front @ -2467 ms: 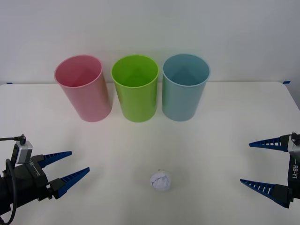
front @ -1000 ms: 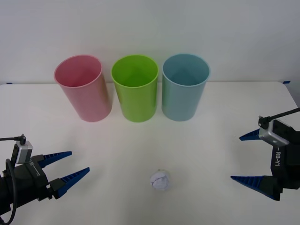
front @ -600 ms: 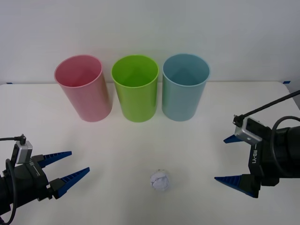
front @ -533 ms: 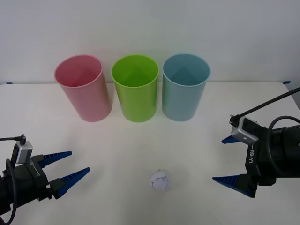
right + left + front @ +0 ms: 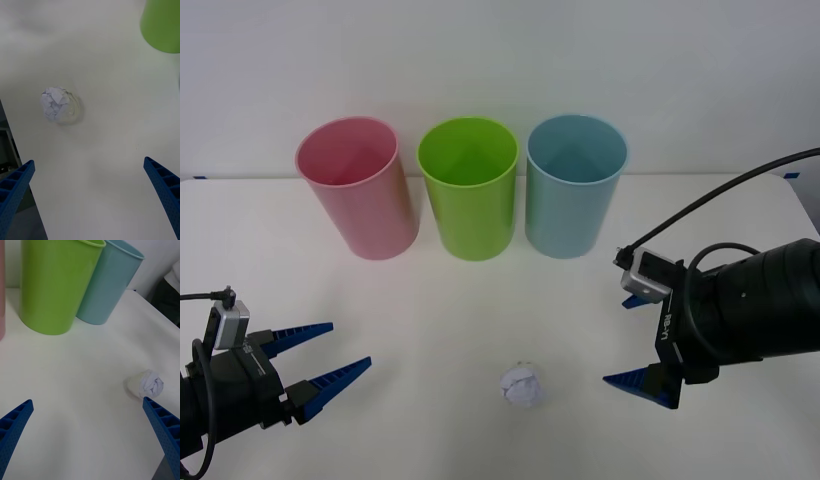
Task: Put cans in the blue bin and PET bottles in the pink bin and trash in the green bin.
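The trash point(image 5: 523, 387), a small ball of crumpled white paper, lies near the table's front middle; it also shows in the right wrist view point(image 5: 56, 104) and the left wrist view point(image 5: 150, 383). My right gripper point(image 5: 618, 340) hangs open just to the right of it, apart from it, with nothing between its blue fingers point(image 5: 88, 161). At the front left my left gripper point(image 5: 350, 344) rests open and empty point(image 5: 87, 401). Across the back stand the pink bin point(image 5: 360, 190), the green bin point(image 5: 470, 190) and the blue bin point(image 5: 572, 190), all upright.
The white table point(image 5: 480, 300) stretches bare between the bins and the paper ball. A white wall rises behind the bins. A black cable arcs from the right wrist toward the right edge.
My right arm has swung in from the right edge toward the paper ball, staying open. The left arm, the ball and the bins have not moved.
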